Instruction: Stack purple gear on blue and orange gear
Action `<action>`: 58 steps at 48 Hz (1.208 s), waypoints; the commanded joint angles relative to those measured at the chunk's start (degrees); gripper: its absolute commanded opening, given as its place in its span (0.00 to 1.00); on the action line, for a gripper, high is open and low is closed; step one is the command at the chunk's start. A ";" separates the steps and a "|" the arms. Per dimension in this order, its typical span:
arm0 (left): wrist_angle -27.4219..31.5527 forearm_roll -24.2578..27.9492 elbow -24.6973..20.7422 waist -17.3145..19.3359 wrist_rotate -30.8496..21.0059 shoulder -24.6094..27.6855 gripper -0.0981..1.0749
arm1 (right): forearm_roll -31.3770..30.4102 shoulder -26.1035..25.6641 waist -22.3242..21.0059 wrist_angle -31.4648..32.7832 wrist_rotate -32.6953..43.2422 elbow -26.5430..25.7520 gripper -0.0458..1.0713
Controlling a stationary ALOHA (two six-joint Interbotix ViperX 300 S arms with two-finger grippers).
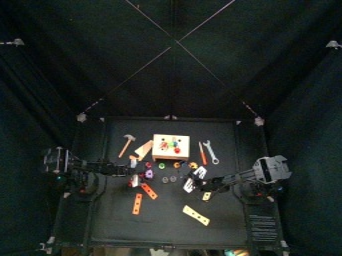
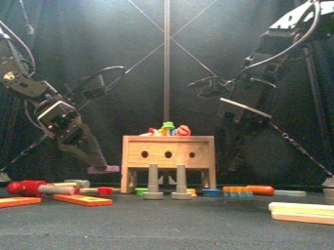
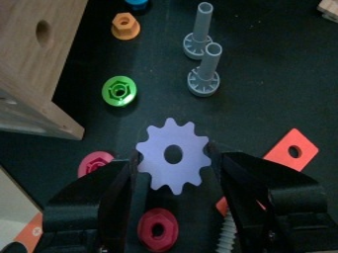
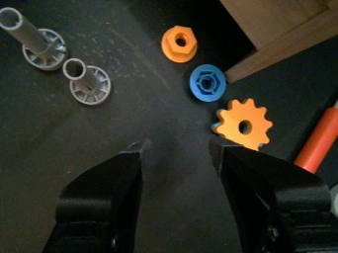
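Note:
The purple gear point(image 3: 176, 153) is held up off the black table, seen in the left wrist view. My left gripper point(image 3: 183, 170) holds it, with one jaw on each side of the gear. The orange gear point(image 4: 244, 122) lies on top of the blue gear point(image 4: 208, 82) on the table next to the wooden box point(image 4: 284, 25). My right gripper point(image 4: 181, 148) hovers open a little short of them, with nothing between its jaws. From above, the left gripper point(image 1: 134, 178) and right gripper point(image 1: 201, 183) stand in front of the box point(image 1: 170, 146).
Grey pegs point(image 3: 201, 59) stand upright near a green nut point(image 3: 119, 91) and an orange nut point(image 3: 126, 23). Red pieces point(image 3: 95, 163) and a holed orange piece point(image 3: 291, 150) lie close by. Orange planks point(image 1: 197, 214), a hammer point(image 1: 128, 140) and a wrench point(image 1: 210, 152) lie about.

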 commanded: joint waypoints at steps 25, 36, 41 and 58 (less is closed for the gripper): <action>-3.16 1.67 -0.44 -0.88 0.00 -5.63 0.68 | -0.70 -7.21 2.20 2.72 0.26 -0.79 0.81; -6.59 3.52 -0.44 -1.23 0.00 -7.65 0.68 | 0.35 -9.67 0.79 0.18 0.44 -0.97 0.81; -8.53 4.22 -0.44 -1.23 0.00 -7.91 0.68 | 0.62 -10.28 -0.09 -1.85 2.29 -0.79 0.81; -15.12 5.63 -2.55 -1.14 0.09 -4.66 0.68 | -2.72 -10.90 -4.22 -13.54 17.14 0.53 0.80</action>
